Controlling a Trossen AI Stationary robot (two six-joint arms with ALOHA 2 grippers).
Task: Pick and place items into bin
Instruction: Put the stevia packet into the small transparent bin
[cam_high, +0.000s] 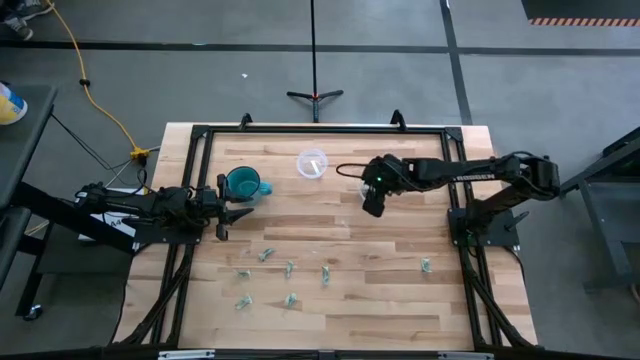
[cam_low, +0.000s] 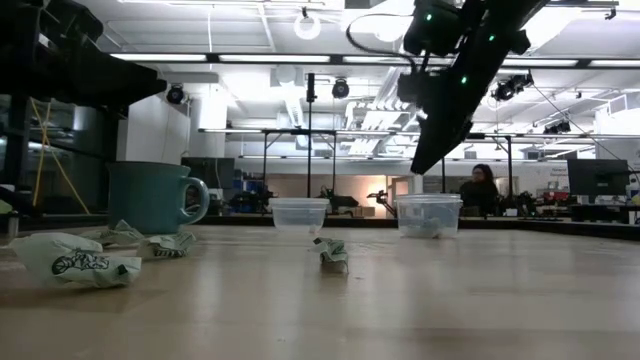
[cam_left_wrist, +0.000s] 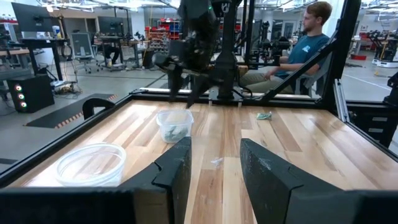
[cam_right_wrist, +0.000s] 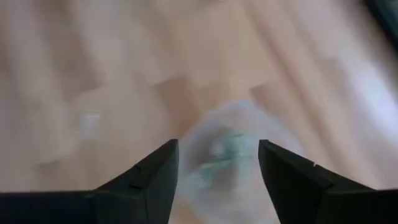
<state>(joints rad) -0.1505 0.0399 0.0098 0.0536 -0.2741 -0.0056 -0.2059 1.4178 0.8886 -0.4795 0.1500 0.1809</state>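
Hovering right pincer (cam_high: 372, 207) open above clear round bin (cam_right_wrist: 231, 163), crumpled green-white items (cam_high: 290, 270) on wood.

This is a robotics lab or workshop hall. Past the wooden counter (cam_high: 330, 300) lie a grey concrete floor (cam_high: 200, 80) with a yellow cable (cam_high: 95, 95), exposed ceiling ducts and strip lights (cam_low: 250, 58), rows of workbenches with monitors (cam_left_wrist: 28, 18), and a seated person (cam_left_wrist: 298, 53).
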